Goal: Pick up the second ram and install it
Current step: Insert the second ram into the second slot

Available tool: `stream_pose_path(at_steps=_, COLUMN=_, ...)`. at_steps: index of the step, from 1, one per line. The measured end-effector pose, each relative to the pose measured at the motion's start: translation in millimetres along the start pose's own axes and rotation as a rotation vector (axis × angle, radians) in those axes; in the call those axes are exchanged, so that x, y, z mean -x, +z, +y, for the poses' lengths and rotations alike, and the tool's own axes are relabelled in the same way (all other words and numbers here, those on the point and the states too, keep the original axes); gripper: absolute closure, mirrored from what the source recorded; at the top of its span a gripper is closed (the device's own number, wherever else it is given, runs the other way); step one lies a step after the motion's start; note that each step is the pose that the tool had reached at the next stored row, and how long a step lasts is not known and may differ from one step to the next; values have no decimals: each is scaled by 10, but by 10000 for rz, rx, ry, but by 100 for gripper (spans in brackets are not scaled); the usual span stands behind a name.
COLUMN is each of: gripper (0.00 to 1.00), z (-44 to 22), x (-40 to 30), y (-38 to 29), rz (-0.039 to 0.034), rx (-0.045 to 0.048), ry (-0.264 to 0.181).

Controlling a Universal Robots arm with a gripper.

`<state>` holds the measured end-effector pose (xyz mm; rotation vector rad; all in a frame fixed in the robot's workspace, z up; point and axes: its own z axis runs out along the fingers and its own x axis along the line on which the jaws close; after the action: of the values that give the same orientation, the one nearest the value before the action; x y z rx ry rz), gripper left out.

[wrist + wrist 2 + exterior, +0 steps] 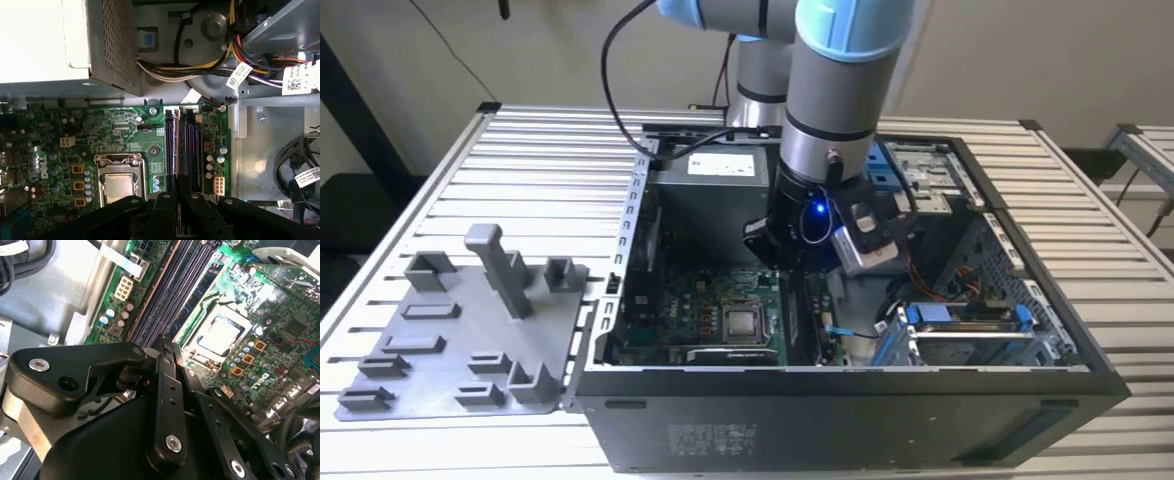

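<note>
Since the second ram is thin enough to vanish edge-on, I honestly can't pick it out. My guess is it's either pinched in the gripper (176,199), hidden behind the black linkage, or down in a slot. The jaws are drawn almost fully together, and I can't tell what sits in the sliver between them. In both wrist views the tips hang right over the near end of the memory slots (181,150), lined up with their length. So I'd call this the install step, not the pickup: seating or pressing the stick down. If it is in the grip, the next move needs the board square to the slot, its notch matched, and a straight, even push so the end latches catch. A tilt would jam one corner. As for looks, the slots are a tight row of dark purple-black channels. One has a bluish strip that could be a board, but I wouldn't swear to it. Just beside them is the CPU socket (119,186) on the green motherboard (100,130). The exterior view shows the arm reaching down into the open PC case (854,420). A grey tray (567,340) sits well apart, toward the exterior view's left.
</note>
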<state>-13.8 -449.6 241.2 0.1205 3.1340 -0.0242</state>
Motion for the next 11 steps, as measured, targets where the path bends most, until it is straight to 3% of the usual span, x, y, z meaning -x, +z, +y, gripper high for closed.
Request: stream_pose_path(at_steps=11, gripper=87, z=-115, x=8, y=52, rz=0, rx=3, ry=2)
